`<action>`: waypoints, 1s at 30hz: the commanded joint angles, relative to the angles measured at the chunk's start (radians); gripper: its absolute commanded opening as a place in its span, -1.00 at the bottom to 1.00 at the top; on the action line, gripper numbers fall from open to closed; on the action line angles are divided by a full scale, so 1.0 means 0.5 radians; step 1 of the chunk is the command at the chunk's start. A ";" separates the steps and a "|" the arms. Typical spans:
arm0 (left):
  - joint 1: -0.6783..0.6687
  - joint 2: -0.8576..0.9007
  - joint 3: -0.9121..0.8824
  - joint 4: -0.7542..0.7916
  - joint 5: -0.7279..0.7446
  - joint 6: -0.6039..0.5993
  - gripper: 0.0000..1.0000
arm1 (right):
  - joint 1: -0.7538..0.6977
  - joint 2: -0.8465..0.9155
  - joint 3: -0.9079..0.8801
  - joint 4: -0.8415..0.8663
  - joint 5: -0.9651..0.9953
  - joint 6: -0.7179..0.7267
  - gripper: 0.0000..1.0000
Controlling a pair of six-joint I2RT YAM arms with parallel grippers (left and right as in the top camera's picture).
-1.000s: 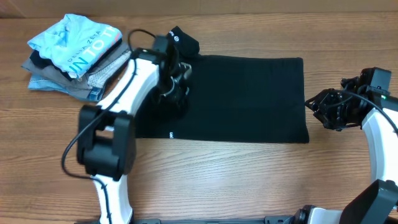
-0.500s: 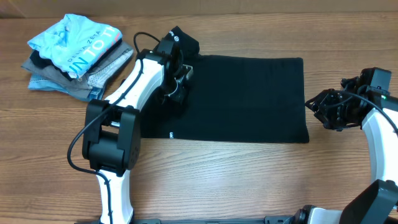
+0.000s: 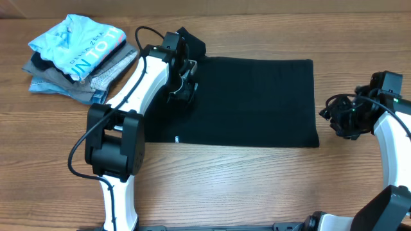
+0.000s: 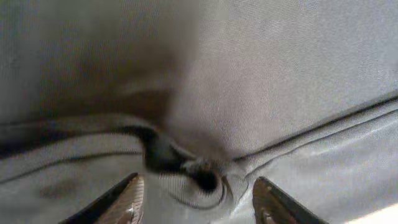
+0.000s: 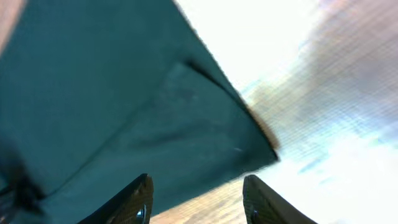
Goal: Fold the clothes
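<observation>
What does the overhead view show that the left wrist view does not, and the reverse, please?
Only overhead: the whole black T-shirt spread as a rectangle on the table, the pile of folded garments beyond its left end, and the right gripper off its right edge. Only left wrist: a small pucker of fabric between the open fingertips. Both: the left gripper over the shirt's cloth.

Blue "NTO" lettering on the light-blue shirt

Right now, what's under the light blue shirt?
A stack of folded garments, grey and denim-blue edges showing. The light blue shirt covers the rest, so their number is hidden.
</observation>
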 commanded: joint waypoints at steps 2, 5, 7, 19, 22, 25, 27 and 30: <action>0.051 -0.037 0.317 -0.394 -0.188 -0.011 0.05 | -0.002 -0.003 -0.034 -0.076 0.175 0.077 0.05; 0.093 -0.060 0.479 -0.630 -0.233 -0.012 0.22 | -0.002 -0.003 -0.140 -0.064 0.176 0.076 0.09; 0.121 -0.069 0.569 -0.788 -0.233 -0.012 0.33 | -0.002 -0.001 -0.249 0.013 0.155 0.076 0.10; 0.230 -0.074 0.614 -1.287 -0.217 -0.051 0.12 | 0.000 0.002 -0.766 0.661 -0.147 0.089 0.15; 0.243 -0.079 0.591 -1.287 -0.185 -0.086 0.10 | 0.000 0.002 -0.771 0.659 -0.146 0.114 0.16; 0.243 -0.124 0.484 -1.287 -0.166 -0.095 0.04 | 0.000 0.005 -0.774 0.659 -0.102 0.120 0.16; 0.243 -0.201 0.346 -1.287 -0.183 -0.111 0.00 | 0.000 0.007 -0.780 0.655 -0.092 0.118 0.16; 0.262 -0.335 0.143 -1.255 -0.326 -0.234 -0.02 | 0.000 0.011 -0.803 0.683 -0.074 0.119 0.15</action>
